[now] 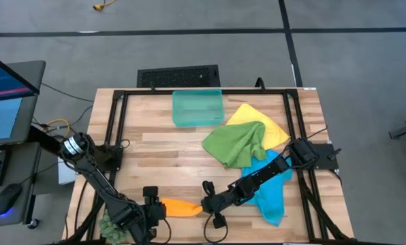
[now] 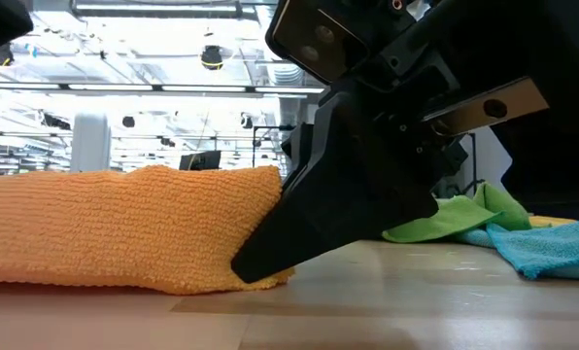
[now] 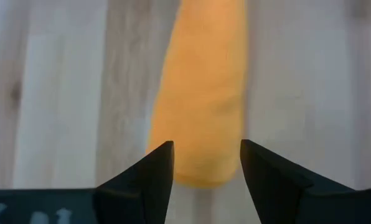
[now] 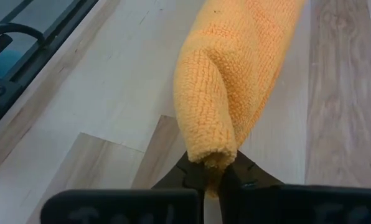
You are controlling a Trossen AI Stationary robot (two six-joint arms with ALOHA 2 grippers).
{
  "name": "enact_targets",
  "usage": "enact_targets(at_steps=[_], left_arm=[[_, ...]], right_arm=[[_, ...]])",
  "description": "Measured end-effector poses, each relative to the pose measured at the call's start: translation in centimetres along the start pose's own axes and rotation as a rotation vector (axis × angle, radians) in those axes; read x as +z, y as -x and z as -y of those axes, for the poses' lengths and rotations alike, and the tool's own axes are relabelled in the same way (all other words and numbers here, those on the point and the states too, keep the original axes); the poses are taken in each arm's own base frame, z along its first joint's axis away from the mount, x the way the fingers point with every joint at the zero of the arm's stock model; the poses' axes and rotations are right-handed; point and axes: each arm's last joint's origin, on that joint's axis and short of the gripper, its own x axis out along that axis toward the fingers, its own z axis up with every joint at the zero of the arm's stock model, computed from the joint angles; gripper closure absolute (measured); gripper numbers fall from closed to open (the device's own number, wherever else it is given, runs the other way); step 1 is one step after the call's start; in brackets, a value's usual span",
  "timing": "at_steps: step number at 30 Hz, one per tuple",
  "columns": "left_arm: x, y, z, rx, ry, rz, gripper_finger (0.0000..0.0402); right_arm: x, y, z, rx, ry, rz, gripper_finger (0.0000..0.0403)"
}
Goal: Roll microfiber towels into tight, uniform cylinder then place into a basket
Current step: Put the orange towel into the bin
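The orange towel [image 1: 179, 207] lies rolled into a cylinder near the table's front edge, its length running left to right. My right gripper [image 4: 213, 175] is shut on its right end. My left gripper [image 3: 206, 163] is open above the roll's left end [image 3: 198, 171], one finger on each side of it. The green towel [image 1: 238, 143], the yellow towel [image 1: 271, 124] and the blue towel [image 1: 272, 194] lie crumpled on the table's right half, the green partly on the yellow. The teal basket [image 1: 197, 107] stands at the far edge, nothing showing inside it. My right gripper pinches the tip of the roll's right end [image 4: 211, 157] between its two fingers. The fingers slant down from the table's right and point along the roll. The roll [image 2: 124, 228] lies along the table. My left gripper: I cannot tell whether its fingers [image 3: 154, 174] touch the roll's left end.
A spiky green plant ball [image 1: 111, 228] sits at the front left corner beside my left arm. A black frame [image 1: 114, 122] runs along the table's sides and far edge. Bare wood [image 1: 162, 156] lies between the roll and the basket.
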Motion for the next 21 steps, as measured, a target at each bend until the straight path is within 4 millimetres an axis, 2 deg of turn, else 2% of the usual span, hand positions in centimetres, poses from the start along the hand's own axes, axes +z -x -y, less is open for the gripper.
enact_targets(at_steps=[7, 12, 21], left_arm=[[-0.1, -1.2, -0.7, 0.006, -0.012, -0.010, 0.0224], [-0.6, -1.9, -0.6, -0.084, -0.002, -0.078, 0.0224], [-1.7, -3.4, -1.8, -0.018, 0.023, -0.099, 0.0224]], right_arm=[[0.0, 0.0, -0.1, 0.015, 0.000, -0.001, 0.0376], [0.0, 0.0, -0.1, 0.016, 0.000, -0.001, 0.0371], [0.0, 0.0, -0.1, 0.019, 0.000, -0.002, 0.0375]])
